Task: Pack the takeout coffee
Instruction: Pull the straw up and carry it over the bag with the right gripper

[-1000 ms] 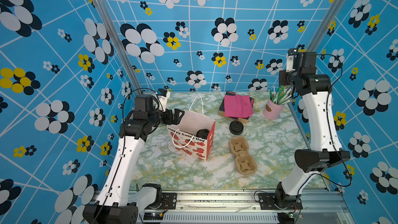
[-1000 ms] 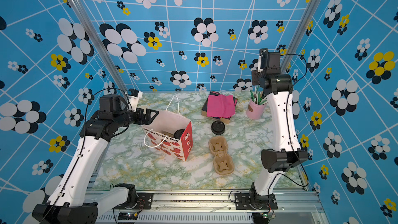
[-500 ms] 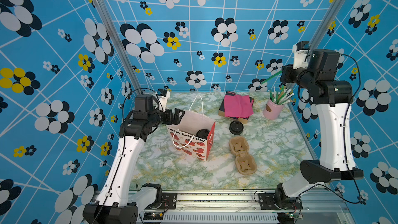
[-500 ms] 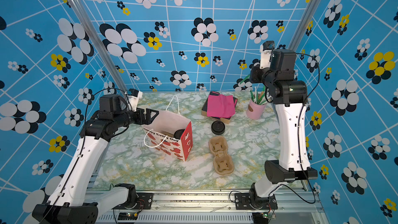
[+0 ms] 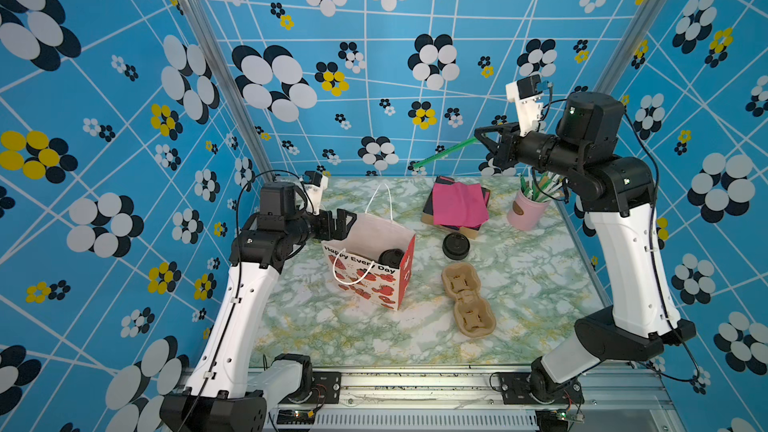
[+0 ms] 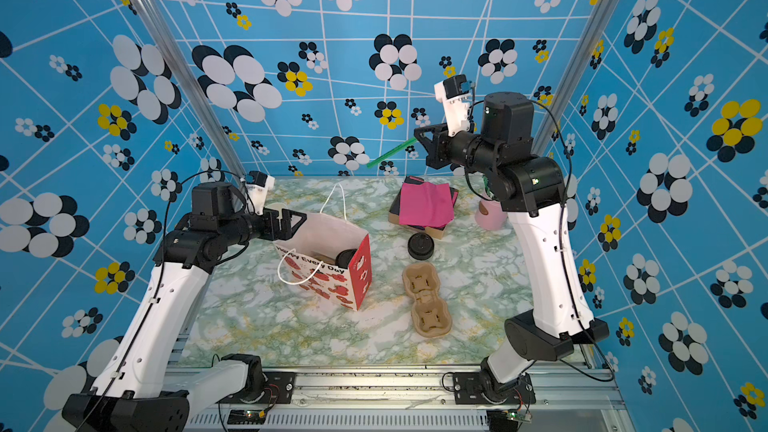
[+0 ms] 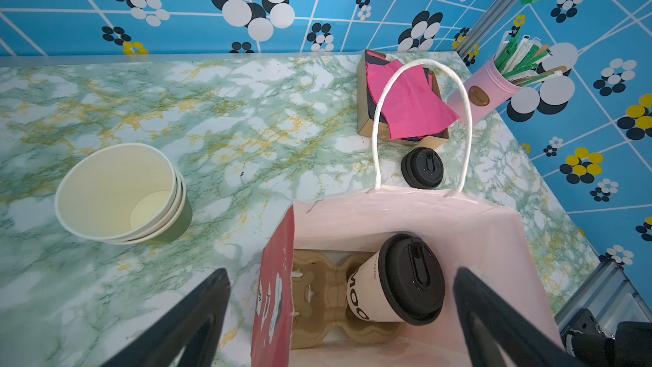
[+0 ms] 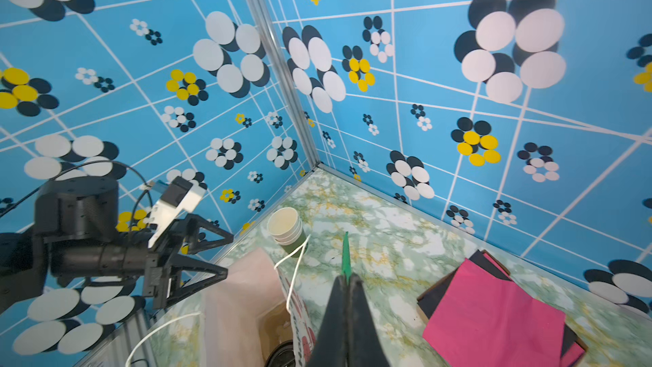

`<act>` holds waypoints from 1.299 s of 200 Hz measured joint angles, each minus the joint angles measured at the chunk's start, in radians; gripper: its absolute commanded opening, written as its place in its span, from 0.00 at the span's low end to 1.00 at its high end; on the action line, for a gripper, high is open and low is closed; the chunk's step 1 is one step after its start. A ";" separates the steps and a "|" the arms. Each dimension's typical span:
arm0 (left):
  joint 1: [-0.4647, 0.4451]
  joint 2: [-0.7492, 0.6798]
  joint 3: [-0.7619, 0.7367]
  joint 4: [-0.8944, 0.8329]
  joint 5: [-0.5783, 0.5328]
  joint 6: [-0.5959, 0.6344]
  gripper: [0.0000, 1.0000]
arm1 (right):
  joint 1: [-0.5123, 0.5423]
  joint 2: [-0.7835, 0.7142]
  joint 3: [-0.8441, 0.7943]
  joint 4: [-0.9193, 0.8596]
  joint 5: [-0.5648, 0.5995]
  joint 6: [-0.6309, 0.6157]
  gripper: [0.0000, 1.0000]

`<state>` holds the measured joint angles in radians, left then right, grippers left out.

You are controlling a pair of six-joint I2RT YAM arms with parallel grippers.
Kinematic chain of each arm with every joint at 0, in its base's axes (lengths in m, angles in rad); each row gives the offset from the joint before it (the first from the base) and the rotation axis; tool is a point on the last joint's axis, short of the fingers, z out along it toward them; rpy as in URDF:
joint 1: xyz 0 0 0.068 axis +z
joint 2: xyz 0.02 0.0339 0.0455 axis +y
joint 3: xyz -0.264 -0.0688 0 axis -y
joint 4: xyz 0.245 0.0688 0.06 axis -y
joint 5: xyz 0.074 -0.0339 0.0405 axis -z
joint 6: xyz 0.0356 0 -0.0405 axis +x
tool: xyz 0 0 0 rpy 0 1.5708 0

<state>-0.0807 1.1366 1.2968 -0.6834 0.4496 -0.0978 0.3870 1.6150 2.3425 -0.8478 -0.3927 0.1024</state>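
Takeout coffee (image 7: pixel 398 280) stands inside the open gift bag (image 5: pixel 365 280), seated in a cardboard carrier (image 7: pixel 317 287) on the bag floor, lid below the rim and toward the bag's right end in both top views. Left gripper (image 5: pixel 347 223) spread wide, holding nothing, at the bag's rear left rim. Right gripper (image 5: pixel 480 137) clamped on a green straw (image 5: pixel 444 153), high over the table's back edge, well apart from the bag.

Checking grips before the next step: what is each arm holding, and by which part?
The right gripper is shut on a green wrapped straw, pinched at one end. The left gripper hangs open over the gift bag, holding nothing.
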 measured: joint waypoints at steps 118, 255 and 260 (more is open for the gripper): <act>0.000 0.000 0.000 0.011 0.000 -0.019 1.00 | 0.200 0.000 -0.074 -0.002 -0.116 0.006 0.00; 0.000 0.000 0.000 0.026 0.000 -0.023 0.99 | 0.348 0.193 -0.156 -0.121 -0.003 -0.124 0.00; 0.000 0.000 0.000 0.026 0.000 -0.023 1.00 | 0.352 0.203 -0.156 -0.126 0.001 -0.126 0.00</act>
<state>-0.0807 1.1370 1.2968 -0.6575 0.4496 -0.1204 0.7391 1.8175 2.1864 -0.9733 -0.3920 -0.0238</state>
